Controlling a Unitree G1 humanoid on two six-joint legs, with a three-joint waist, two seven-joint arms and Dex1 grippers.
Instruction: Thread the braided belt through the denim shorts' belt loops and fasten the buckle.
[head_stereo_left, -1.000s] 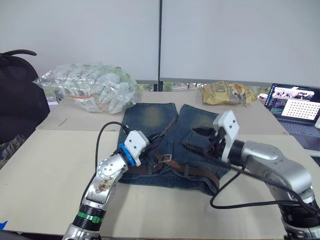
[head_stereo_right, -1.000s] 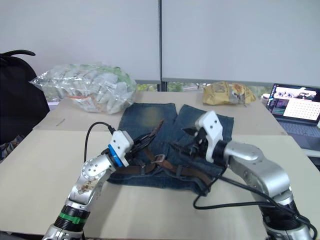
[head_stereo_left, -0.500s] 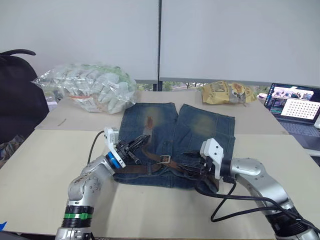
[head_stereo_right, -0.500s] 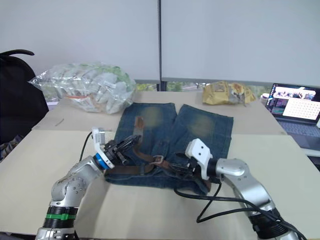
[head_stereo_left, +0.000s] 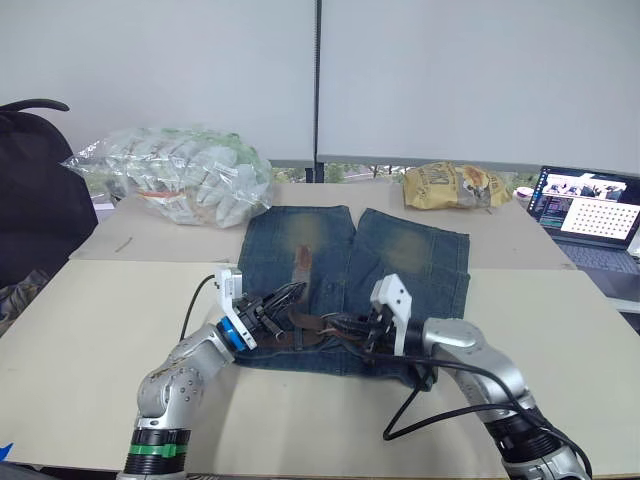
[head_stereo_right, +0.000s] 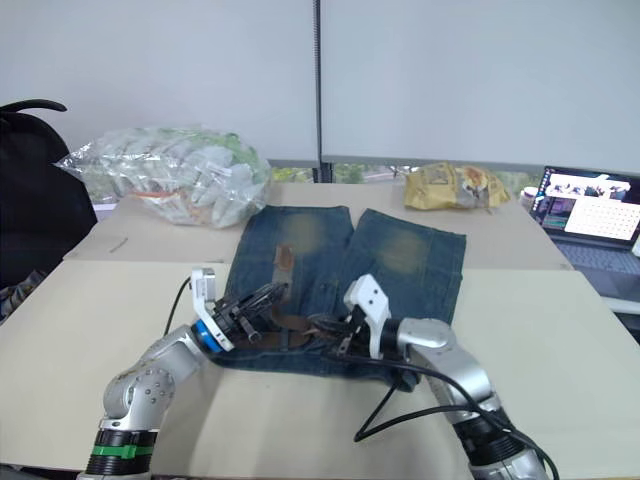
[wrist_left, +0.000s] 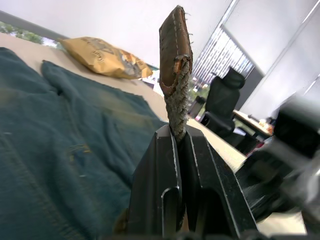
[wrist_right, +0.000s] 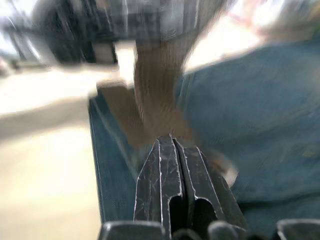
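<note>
Both arms have dropped low to the waistband of the shorts (head_stereo_left: 355, 260) on the desk (head_stereo_left: 90, 320). The left pincer (wrist_left: 181, 137) is clamping the belt (wrist_left: 176, 60) tip, now swung up over a leg, while the right pincer (wrist_right: 170, 145) looks pressed together near the buckle end, so fastening the buckle seems ongoing
</note>
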